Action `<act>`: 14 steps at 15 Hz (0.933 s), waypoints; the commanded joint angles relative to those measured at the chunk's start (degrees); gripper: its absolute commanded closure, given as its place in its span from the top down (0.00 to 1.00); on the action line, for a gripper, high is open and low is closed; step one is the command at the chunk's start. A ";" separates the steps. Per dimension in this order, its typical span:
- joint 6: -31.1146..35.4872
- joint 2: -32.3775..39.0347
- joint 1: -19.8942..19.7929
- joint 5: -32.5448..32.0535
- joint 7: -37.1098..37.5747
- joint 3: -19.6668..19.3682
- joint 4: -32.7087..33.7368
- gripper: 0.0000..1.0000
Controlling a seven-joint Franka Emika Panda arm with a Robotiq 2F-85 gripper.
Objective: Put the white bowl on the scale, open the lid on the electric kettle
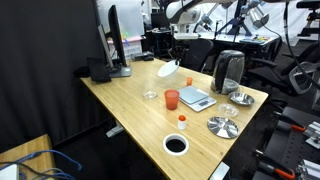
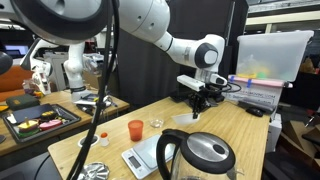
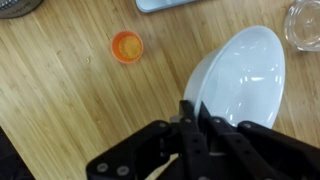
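Fingers (image 3: 188, 112) clamp shut on the near rim of the white bowl (image 3: 245, 75), 1 inside, 1 outside, holding it tilted above the worktop (image 3: 60, 95).

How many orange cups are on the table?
2. One orange cup stands on the table, between the scale and a small glass dish. Another, smaller one stands near the kettle.
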 commanded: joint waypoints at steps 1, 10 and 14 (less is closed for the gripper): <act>1.28 -8.38 -0.98 2.15 -3.55 1.63 -13.73 0.02; 2.60 -22.88 -1.50 2.31 -8.69 1.52 -38.27 0.02; 2.97 -26.29 -1.36 2.89 -10.03 1.35 -44.74 0.02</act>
